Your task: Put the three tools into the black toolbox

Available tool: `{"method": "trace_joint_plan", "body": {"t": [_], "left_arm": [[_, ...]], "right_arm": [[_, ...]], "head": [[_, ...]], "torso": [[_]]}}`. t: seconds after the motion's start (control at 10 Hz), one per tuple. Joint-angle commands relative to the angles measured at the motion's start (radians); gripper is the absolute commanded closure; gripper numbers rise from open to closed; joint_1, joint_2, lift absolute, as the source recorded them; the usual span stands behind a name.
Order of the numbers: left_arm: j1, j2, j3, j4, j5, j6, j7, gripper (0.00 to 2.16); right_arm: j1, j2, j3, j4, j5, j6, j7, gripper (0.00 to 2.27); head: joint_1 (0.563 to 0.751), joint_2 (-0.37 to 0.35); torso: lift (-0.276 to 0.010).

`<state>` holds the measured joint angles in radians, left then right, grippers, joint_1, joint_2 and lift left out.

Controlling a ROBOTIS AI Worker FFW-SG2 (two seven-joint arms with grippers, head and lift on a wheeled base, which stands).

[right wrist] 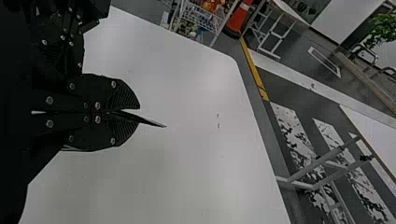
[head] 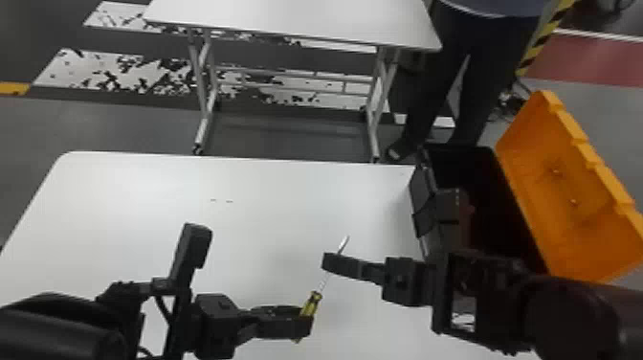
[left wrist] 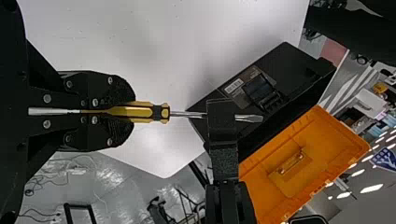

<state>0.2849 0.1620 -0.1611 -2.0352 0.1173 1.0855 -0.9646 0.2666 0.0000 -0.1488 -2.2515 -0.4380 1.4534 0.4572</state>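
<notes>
One yellow-handled screwdriver (head: 312,303): above the counter (head: 143,206)
Left pincer (head: 306,320): gripping its handle
Right pincer (head: 331,263): clamping its shaft
Black toolbox (head: 423,190): orange lid (head: 564,182) open, contents unclear

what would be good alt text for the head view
The left gripper holds a screwdriver by its yellow handle while the right gripper grips its metal shaft, over a white table. To the right stands a black toolbox, its orange lid open.
</notes>
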Motion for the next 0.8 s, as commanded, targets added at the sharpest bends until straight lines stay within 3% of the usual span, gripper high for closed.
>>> {"method": "trace_joint_plan", "body": {"t": [0.0, 0.1, 0.7], "left_arm": [[-0.004, -0.001, 0.002, 0.003, 0.002, 0.0, -0.01, 0.49], [-0.006, -0.002, 0.0, 0.003, 0.002, 0.003, -0.008, 0.0], [0.028, 0.008, 0.035, -0.006, 0.001, 0.006, -0.019, 0.06]], "right_arm": [[0.0, 0.001, 0.0, 0.0, -0.002, 0.003, -0.006, 2.24], [0.0, 0.001, -0.002, 0.0, -0.005, 0.003, -0.008, 2.24], [0.014, 0.001, -0.035, -0.088, 0.01, 0.006, -0.038, 2.24]], "head": [[0.695, -0.129], [0.695, -0.132], [0.695, -0.142]], "torso": [[-0.051], [-0.051], [-0.051]]}}
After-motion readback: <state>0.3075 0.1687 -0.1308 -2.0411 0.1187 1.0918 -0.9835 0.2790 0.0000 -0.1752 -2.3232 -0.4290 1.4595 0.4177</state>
